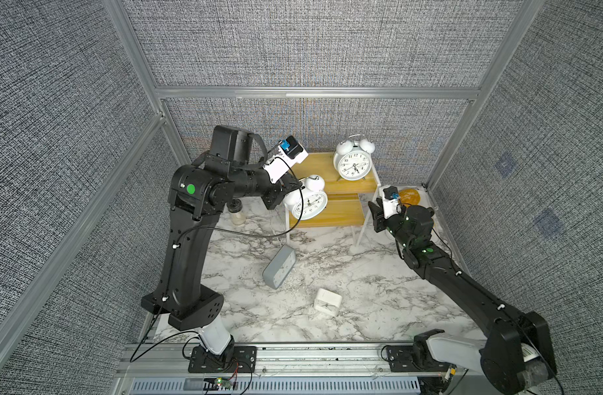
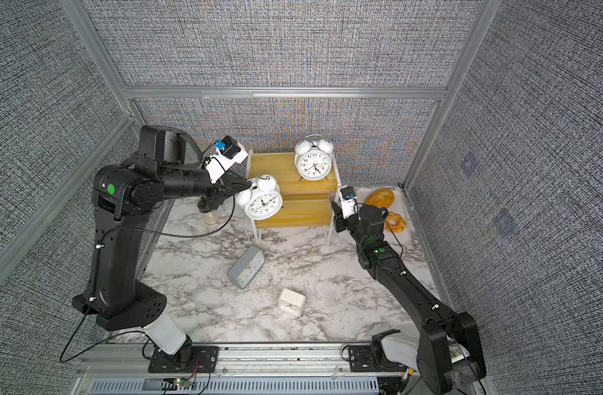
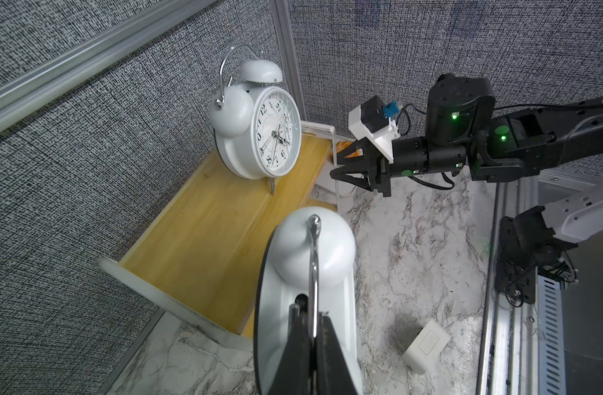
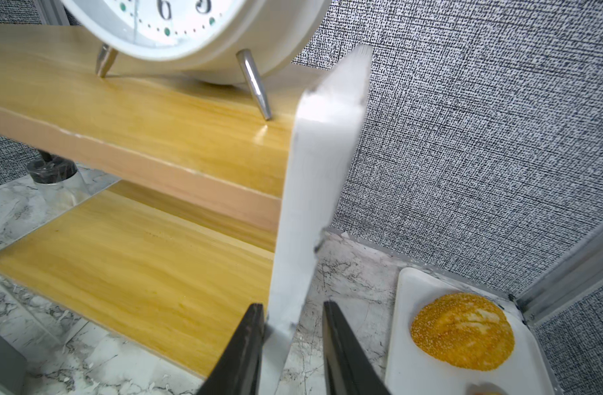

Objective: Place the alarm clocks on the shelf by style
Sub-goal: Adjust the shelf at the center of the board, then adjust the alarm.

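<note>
Two round white twin-bell alarm clocks were at the two-tier yellow-board, white-frame shelf [image 1: 341, 213]. One twin-bell clock [image 1: 353, 164] stood upright on the upper board. The other twin-bell clock [image 1: 308, 203] hung tilted in the air near the lower board, its wire handle pinched in the closed left gripper [image 3: 310, 313]. The right gripper [image 4: 292, 306] straddled a frame upright, jaws narrowly parted. The grey-blue rectangular clock [image 1: 279, 266] and small white rounded-square clock [image 1: 327, 302] lay on the marble table [image 1: 361, 290].

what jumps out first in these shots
The left gripper holds a white twin-bell clock by its wire handle, in the air close to the shelf. Its twin stands on the upper board, while the right gripper straddles the shelf's white frame post.
</note>
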Action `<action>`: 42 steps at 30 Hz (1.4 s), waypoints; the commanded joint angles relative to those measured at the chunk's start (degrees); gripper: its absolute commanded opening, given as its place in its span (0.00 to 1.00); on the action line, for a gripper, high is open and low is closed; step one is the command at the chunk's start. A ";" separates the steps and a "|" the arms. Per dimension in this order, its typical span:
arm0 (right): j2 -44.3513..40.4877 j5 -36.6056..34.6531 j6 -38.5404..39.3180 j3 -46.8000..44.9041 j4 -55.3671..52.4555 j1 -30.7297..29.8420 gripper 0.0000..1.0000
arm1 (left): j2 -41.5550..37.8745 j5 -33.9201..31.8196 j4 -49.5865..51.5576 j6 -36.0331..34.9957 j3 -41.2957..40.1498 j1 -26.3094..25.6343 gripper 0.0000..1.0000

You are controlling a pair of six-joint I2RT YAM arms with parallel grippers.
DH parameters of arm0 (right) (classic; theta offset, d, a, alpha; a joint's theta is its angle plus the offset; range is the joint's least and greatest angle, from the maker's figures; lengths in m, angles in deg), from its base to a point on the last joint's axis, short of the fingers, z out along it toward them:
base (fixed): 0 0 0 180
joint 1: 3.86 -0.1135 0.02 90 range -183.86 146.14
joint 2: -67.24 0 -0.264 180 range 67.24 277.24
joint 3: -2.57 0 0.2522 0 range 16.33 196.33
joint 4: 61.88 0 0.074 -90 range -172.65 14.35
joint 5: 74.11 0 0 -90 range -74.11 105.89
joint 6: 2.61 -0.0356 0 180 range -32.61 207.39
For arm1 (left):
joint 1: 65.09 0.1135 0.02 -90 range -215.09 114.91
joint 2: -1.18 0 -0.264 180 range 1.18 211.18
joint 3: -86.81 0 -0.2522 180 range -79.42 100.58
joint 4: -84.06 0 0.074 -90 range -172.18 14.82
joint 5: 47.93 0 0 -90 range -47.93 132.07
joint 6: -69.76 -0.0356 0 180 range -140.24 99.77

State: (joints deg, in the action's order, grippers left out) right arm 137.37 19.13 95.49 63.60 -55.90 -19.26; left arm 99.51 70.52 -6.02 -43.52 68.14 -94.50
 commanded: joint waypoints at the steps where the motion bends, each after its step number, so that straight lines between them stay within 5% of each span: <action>1: -0.42 -2.98 0.94 -0.07 -0.23 0.54 0.33 | 0.23 0.56 -6.00 1.32 0.66 0.27 0.00; 9: -1.42 0.60 1.90 0.34 -1.97 0.68 0.35 | 1.56 2.65 -6.73 1.23 1.23 0.54 0.00; 16: -6.62 6.90 3.43 2.92 -8.67 0.67 0.75 | 1.43 6.50 -4.12 -0.35 1.07 0.53 0.00; 20: -9.76 11.55 4.68 4.65 -13.29 0.72 0.86 | 1.64 8.49 -3.15 -1.12 0.13 0.57 0.00; 31: -10.55 41.15 11.23 12.54 -23.34 0.47 0.91 | 3.41 14.27 4.22 -7.28 -1.32 0.17 0.00; 42: -3.84 53.40 15.29 23.61 -32.11 -0.97 0.91 | 4.15 14.38 5.56 -12.44 -5.07 -3.29 0.00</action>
State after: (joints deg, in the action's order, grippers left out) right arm 132.65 67.72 109.20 85.52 -84.51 -19.76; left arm 103.33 83.09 0.28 -53.75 63.16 -97.32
